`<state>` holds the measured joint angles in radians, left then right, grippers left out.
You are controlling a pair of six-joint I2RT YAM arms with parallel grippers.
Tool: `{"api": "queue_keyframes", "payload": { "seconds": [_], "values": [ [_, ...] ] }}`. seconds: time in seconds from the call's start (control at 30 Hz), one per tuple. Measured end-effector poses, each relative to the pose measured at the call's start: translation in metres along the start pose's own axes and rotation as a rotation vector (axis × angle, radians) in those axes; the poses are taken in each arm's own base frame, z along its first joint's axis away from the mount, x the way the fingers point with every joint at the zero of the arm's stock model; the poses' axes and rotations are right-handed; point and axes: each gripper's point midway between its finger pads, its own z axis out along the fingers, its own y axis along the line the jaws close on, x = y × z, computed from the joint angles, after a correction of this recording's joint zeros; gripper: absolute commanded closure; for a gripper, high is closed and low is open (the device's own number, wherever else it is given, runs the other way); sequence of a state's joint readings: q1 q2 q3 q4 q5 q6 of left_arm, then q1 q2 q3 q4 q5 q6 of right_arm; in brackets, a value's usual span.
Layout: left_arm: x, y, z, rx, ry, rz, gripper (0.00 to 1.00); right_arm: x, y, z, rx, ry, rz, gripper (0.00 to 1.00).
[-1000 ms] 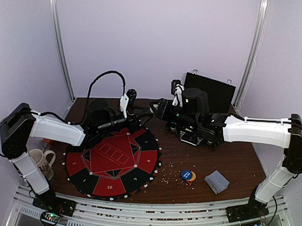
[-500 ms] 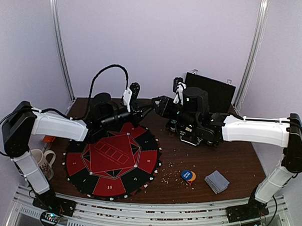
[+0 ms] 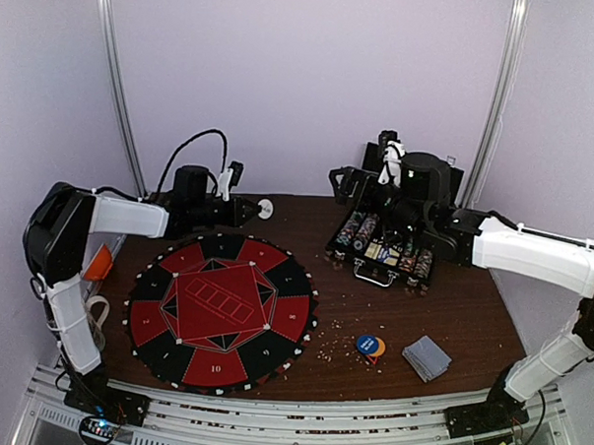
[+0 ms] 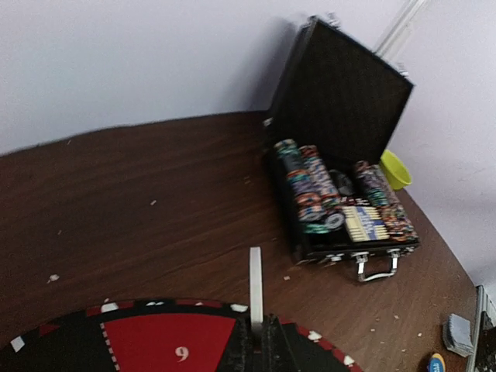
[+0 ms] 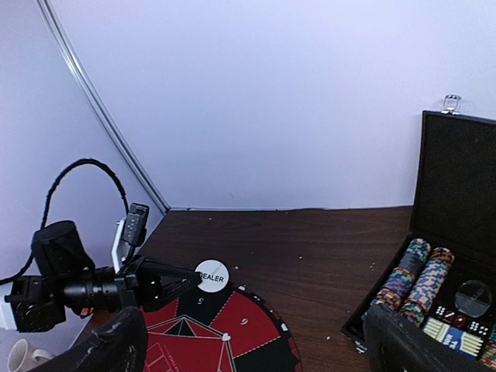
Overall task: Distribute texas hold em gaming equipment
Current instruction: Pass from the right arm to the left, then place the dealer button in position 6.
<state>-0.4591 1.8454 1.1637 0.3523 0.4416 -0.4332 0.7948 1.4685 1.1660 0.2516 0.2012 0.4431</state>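
Observation:
My left gripper (image 3: 252,210) is shut on a white round disc (image 3: 266,208) printed DEALER (image 5: 211,276), held on edge above the far rim of the mat. In the left wrist view the disc (image 4: 255,285) stands upright between the fingers (image 4: 280,345). My right gripper (image 3: 339,176) is open and holds nothing, above the left end of the chip case; its fingers (image 5: 122,335) stand wide apart. Striped poker chips (image 3: 360,230) fill the case. Blue and orange discs (image 3: 371,345) and a stack of grey-blue cards (image 3: 426,357) lie at the front right.
The round red and black numbered mat (image 3: 219,313) lies on the left half of the brown table. The black hinged case (image 3: 410,174) stands open at the back right, with a yellow bowl (image 4: 395,168) behind it. A mug (image 3: 84,316) sits at the left edge. Crumbs are scattered on the wood.
The grippers met over the back of the table. The left one shut on the white disc and drew back left with it. The right one opened and pulled back to the right over the case.

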Motion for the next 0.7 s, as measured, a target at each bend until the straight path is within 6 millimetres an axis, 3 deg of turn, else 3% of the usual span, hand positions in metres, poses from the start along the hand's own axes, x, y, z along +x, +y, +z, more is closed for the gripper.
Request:
{"api": "queue_keyframes", "payload": {
  "seconds": [0.13, 0.27, 0.37, 0.53, 0.63, 0.7],
  "values": [
    [0.041, 0.068, 0.012, -0.077, 0.118, -0.160, 1.00, -0.004, -0.009, -0.008, 0.045, -0.001, -0.065, 0.00],
    [0.084, 0.102, 0.026, -0.104, 0.234, -0.286, 1.00, 0.011, -0.019, -0.008, 0.081, 0.042, -0.128, 0.00],
    [0.096, 0.107, 0.041, -0.079, 0.268, -0.331, 1.00, 0.020, -0.023, -0.009, 0.090, 0.071, -0.159, 0.00],
    [0.097, 0.105, 0.042, -0.070, 0.273, -0.361, 1.00, 0.022, -0.024, -0.009, 0.088, 0.077, -0.177, 0.00],
    [0.099, 0.106, 0.041, -0.081, 0.273, -0.371, 0.76, 0.022, -0.024, -0.009, 0.087, 0.078, -0.185, 0.00],
    [0.104, 0.109, 0.040, -0.099, 0.282, -0.373, 0.67, 0.022, -0.024, -0.009, 0.086, 0.078, -0.186, 0.00]
  ]
}}
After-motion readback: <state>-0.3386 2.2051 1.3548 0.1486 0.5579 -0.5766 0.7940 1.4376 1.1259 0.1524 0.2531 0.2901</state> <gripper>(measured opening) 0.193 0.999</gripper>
